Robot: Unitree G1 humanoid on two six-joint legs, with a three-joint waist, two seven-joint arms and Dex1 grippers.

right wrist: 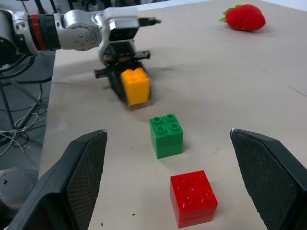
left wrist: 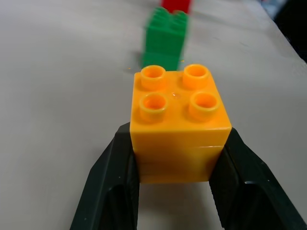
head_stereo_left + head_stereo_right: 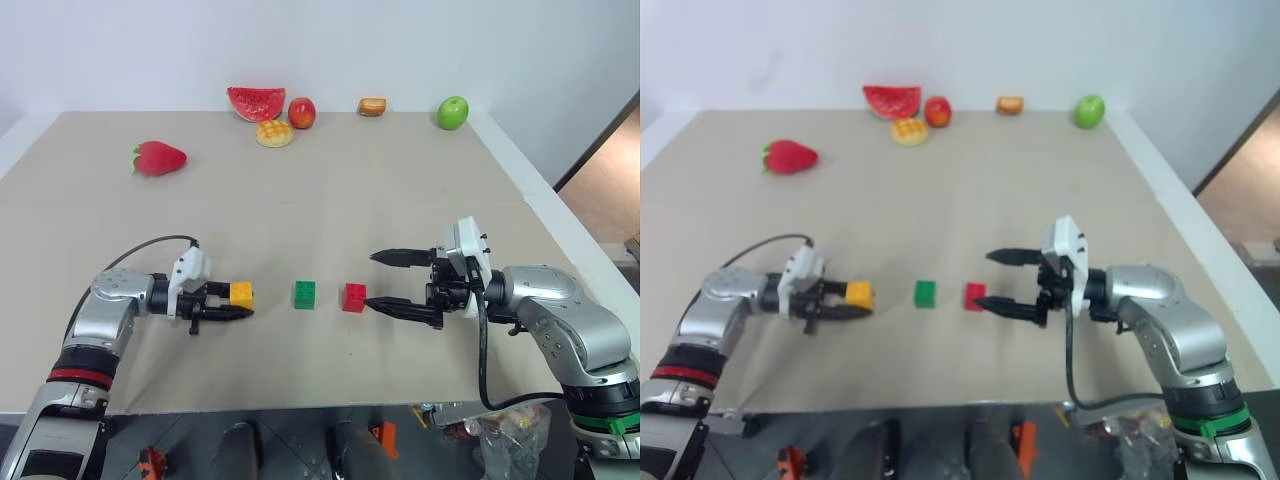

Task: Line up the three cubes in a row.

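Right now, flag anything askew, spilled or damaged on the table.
Nothing stands out. The yellow cube sits upright between the left gripper's fingers, in a row with the green cube and red cube, both upright. Nothing spilled or broken.

Red cube [image 2: 176,5] cut off by frame edge in left wrist view, green cube [image 2: 165,40] blurred there. Lower sides of yellow cube [image 2: 178,127] hidden behind left gripper's fingers [image 2: 109,187]. Right gripper's fingers [image 1: 268,177] cut off by frame edge.
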